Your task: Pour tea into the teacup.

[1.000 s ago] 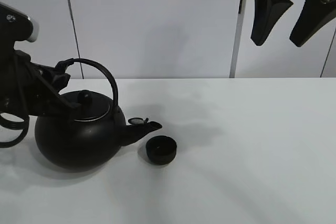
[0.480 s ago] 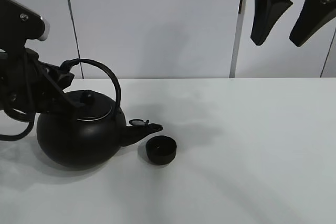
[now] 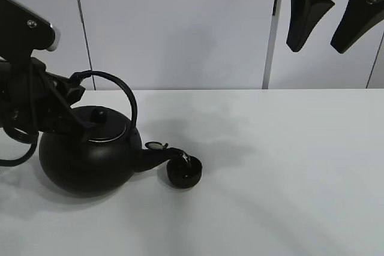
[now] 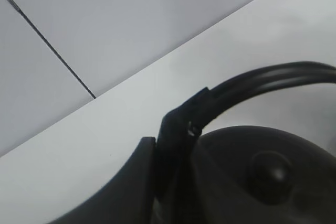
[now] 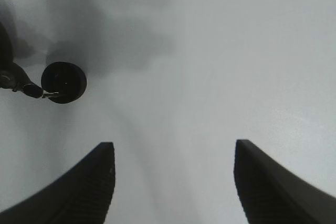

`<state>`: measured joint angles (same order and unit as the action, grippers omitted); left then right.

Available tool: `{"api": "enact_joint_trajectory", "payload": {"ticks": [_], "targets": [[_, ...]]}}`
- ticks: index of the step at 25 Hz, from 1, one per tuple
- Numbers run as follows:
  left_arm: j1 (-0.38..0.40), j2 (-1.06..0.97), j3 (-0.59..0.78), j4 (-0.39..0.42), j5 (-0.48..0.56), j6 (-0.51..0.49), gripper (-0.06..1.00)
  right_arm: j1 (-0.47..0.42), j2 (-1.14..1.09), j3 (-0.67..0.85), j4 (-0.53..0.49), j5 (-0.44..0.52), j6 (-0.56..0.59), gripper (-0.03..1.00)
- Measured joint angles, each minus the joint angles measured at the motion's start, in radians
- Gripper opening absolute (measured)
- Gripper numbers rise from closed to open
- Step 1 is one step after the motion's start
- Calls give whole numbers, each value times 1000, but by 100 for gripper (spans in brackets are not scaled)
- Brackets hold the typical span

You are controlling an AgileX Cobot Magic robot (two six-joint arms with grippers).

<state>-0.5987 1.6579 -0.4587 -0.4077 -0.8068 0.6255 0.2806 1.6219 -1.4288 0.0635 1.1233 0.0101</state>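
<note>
1. Toward the left edge of the tabletop [image 3: 288,166], the kettle [image 3: 84,157] is tipped with its spout [image 3: 161,156] dipped toward the right edge. I cannot tell whether its base is clear of the surface.
2. Teacup [image 3: 183,172]: upright on the tabletop, a little left of the middle, right at the end of the spout. The spout tip sits over the cup's left rim, touching it or just above it; the views do not settle which.
3. Governing relation: the kettle's long axis, body through spout, runs left to right and ends on the cup. I judge that the pour turns on further tilt about this line rather than on any sideways travel. I cannot make out whether tea is flowing.
4. Left tool [image 4: 176,129]: the nearer one, clenched on the arched handle [image 3: 123,91] near its left root and carrying the kettle.
5. Right tool [image 3: 327,19]: raised high above the right side of the tabletop, well apart from cup and kettle. Its fingers [image 5: 89,182] are spread wide, grasping and touching nothing. Its wrist camera looks down on the cup [image 5: 64,82] from afar.
</note>
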Motion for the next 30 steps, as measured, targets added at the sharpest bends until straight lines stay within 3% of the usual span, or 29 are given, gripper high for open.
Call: {"api": "enact_joint_trajectory", "payload": {"ticks": [10, 22, 30], "targets": [[0, 0, 0, -35, -5, -8, 11, 0, 0, 0, 0, 0, 0, 45], [0, 0, 0, -51, -81, -326, 11, 0, 0, 0, 0, -1, 0, 45], [0, 0, 87, -49, -188, -396, 11, 0, 0, 0, 0, -16, 0, 45]]}}
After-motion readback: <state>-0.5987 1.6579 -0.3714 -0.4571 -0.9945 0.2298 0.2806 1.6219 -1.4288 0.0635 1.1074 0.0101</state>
